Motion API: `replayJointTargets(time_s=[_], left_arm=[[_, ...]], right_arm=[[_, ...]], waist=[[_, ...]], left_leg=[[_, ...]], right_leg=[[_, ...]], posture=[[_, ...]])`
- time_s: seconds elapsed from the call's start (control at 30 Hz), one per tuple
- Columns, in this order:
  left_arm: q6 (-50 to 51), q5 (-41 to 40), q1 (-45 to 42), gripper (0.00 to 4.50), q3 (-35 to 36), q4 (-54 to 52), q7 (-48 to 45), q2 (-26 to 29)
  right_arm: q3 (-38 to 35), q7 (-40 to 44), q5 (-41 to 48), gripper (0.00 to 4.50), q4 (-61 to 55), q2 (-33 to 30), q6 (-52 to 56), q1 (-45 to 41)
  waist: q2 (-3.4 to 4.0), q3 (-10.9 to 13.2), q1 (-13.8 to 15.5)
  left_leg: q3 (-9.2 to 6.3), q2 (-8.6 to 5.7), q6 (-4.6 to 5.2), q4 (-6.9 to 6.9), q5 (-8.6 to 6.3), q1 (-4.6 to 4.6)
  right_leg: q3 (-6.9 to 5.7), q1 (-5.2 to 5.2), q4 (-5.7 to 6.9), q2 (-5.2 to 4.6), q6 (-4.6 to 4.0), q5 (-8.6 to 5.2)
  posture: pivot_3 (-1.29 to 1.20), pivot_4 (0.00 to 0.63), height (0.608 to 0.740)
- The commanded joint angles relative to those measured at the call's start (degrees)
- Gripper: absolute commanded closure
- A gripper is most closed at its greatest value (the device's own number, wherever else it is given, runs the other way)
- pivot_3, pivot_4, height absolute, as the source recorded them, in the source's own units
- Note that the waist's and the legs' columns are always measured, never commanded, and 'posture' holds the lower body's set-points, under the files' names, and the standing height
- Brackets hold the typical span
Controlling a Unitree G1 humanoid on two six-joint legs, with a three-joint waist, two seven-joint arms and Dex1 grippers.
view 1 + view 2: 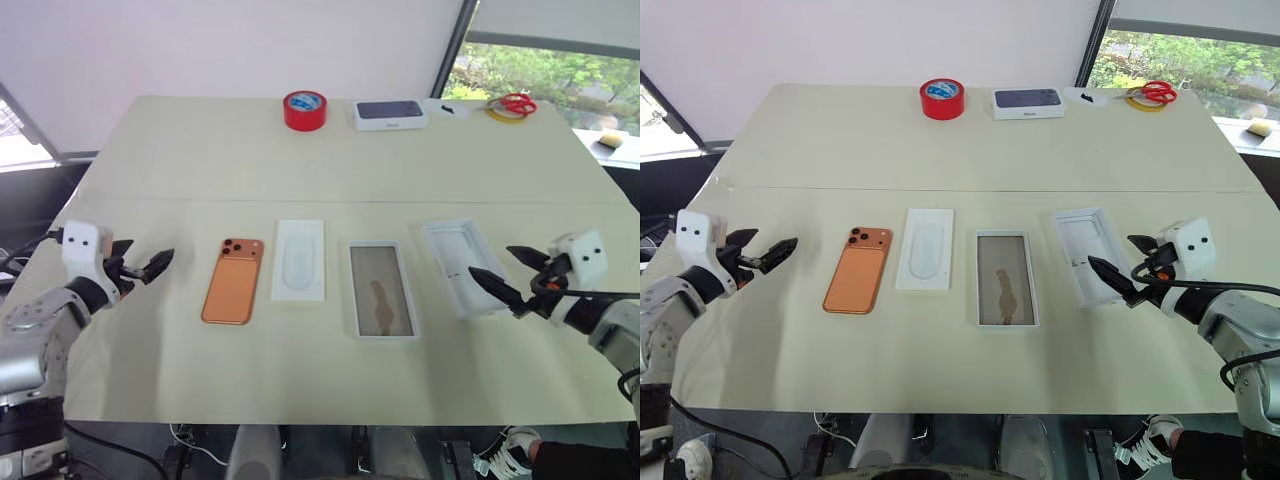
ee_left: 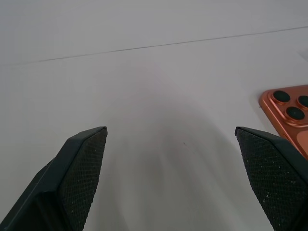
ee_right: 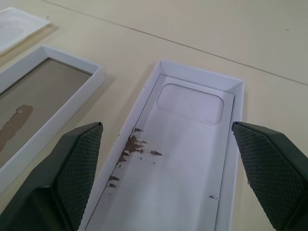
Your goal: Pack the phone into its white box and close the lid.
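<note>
Nearest, both grippers hang wide open and empty either side of a row on the table: the left gripper just outside the phone, the right gripper at the white box. Between phone and box lie the insert and the lid, hollow side up, apparently laid out for packing. Far beyond the phone stand red tape and another box.
</note>
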Motion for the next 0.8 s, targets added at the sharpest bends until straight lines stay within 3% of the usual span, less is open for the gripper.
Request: replayJointTargets(time_s=[0.03,0.43,0.67,0.8], left_arm=[[-0.4,-0.9,0.5,0.03,1.6,-2.1,0.1,0.3],[4.0,-4.0,0.6,0.03,-1.5,-11.4,1.3,-2.4],[16.7,-13.7,-3.3,0.03,-12.9,-24.1,0.6,-6.9],[25.6,-15.6,-7.9,0.03,-16.2,-26.5,9.5,-12.0]], right_arm=[[-0.9,0.2,0.7,0.01,-1.6,-0.3,-0.4,-0.5],[1.2,1.3,1.5,0.01,-4.0,-1.1,0.5,-2.7],[7.9,-1.1,2.5,0.01,-9.0,0.9,2.2,-9.1],[9.9,-1.0,2.5,0.01,-9.5,1.4,2.4,-10.4]], waist=[[0.0,0.0,0.0],[0.0,0.0,0.0],[0.0,0.0,0.0],[0.0,0.0,0.1]], left_leg=[[0.0,0.0,0.0,0.0,0.0,0.0],[0.0,0.0,0.0,0.0,0.0,0.0],[-0.03,-0.01,0.0,0.01,0.0,0.0],[-0.04,-0.03,0.0,0.05,0.01,0.0]], right_leg=[[0.0,0.0,0.0,0.0,0.0,0.0],[0.0,0.02,0.0,0.0,0.0,0.0],[0.02,0.06,0.0,0.0,0.0,0.0],[0.01,0.1,0.01,0.02,0.01,0.0]], posture=[[0.0,0.15,0.73],[0.0,0.15,0.73],[0.0,0.15,0.73],[0.0,0.15,0.73]])
